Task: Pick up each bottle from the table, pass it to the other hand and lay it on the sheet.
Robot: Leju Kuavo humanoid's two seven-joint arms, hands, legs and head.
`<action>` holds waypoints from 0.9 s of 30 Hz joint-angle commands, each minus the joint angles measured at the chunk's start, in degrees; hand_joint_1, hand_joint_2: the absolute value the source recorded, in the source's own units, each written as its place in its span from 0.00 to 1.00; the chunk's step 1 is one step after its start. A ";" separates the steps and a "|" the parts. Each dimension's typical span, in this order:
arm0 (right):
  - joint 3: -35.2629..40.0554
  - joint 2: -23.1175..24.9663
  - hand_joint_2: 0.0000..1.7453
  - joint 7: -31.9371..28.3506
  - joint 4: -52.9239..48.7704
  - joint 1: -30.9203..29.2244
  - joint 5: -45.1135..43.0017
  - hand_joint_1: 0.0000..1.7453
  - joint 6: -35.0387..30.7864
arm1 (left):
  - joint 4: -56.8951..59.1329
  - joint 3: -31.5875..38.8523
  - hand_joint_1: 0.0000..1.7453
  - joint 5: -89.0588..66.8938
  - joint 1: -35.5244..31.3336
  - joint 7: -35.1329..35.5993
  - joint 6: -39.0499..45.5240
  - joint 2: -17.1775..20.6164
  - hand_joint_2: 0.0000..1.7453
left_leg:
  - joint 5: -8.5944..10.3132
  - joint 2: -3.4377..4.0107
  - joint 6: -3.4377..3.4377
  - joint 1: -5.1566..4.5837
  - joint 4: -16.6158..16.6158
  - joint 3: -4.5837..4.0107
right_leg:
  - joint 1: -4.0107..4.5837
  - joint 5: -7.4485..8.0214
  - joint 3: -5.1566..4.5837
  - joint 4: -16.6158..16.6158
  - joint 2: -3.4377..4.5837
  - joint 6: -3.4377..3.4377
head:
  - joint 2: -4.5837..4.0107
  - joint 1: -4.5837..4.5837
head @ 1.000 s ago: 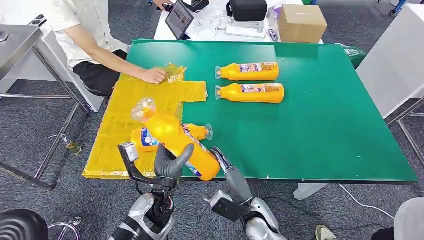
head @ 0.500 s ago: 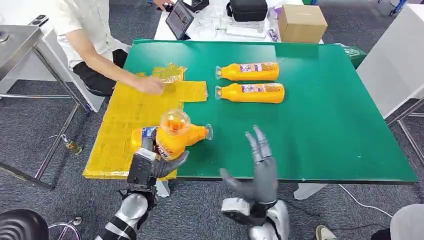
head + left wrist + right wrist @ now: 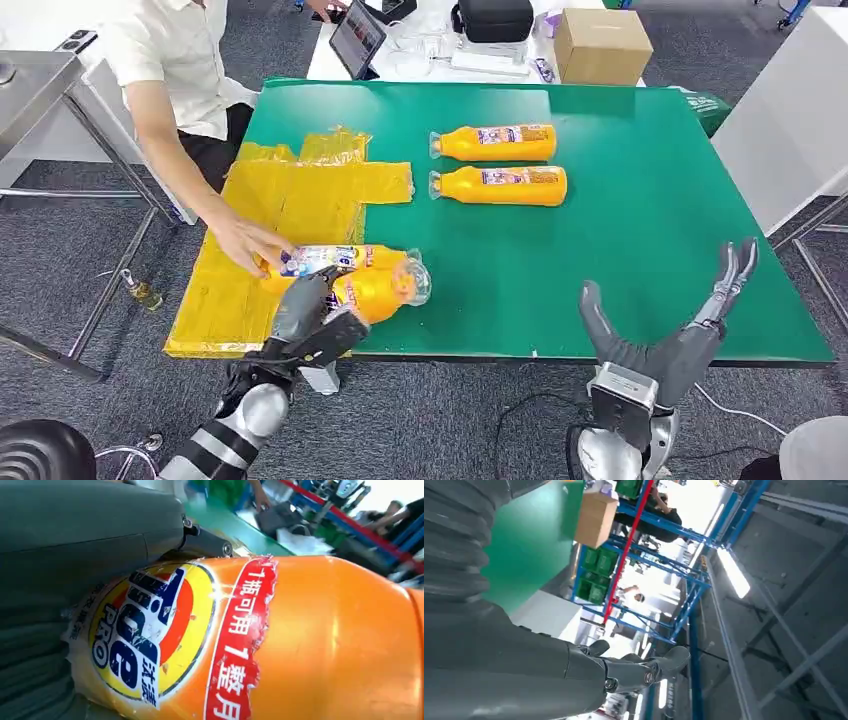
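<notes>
Head view: left hand [image 3: 312, 318] around bottle [image 3: 378, 292]

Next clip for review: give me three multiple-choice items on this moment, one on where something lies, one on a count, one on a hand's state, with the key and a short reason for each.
1. Where does the yellow sheet lie on the green table?
A. on its left part, near the seated person
B. in the middle
C. along its right edge

2. How many orange bottles lie on bare green table, off the sheet?
A. one
B. two
C. four

3. What is the right hand doing?
A. holding a bottle
B. pressing on the sheet
C. holding nothing, fingers apart

Key:
1 A, the sheet covers the table's left side, next to the person.
2 B, the far bottle and the bottle in front of it lie side by side on green; the others are at the sheet, one in the left hand.
3 C, its fingers are spread over the table's near right edge with nothing between them.
</notes>
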 commanded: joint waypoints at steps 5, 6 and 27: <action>2.39 -0.93 1.00 -0.13 6.34 -0.70 -1.07 0.00 0.06 | 11.71 -1.04 1.00 -3.24 -7.33 4.27 -7.41 1.06 1.00 | -0.07 0.10 0.07 0.01 -0.09 0.31 | 0.05 -0.03 0.33 -0.10 0.03 -0.16 | 0.00 -0.02; 2.61 -1.26 1.00 -0.13 7.06 -0.96 -1.53 0.00 0.06 | 14.47 -1.92 1.00 -6.45 -8.88 5.72 -7.07 1.11 1.00 | -0.04 0.08 0.04 0.00 -0.07 0.22 | 0.03 -0.01 0.25 -0.08 0.02 -0.12 | 0.00 0.04; 6.15 -3.93 1.00 -0.13 21.00 -6.15 -5.63 0.00 0.06 | 49.50 2.73 0.00 -12.52 -25.11 9.60 -13.05 -4.65 1.00 | 0.01 0.25 0.03 0.04 -0.15 0.51 | 0.09 0.06 0.53 -0.18 0.18 -0.18 | 0.00 0.00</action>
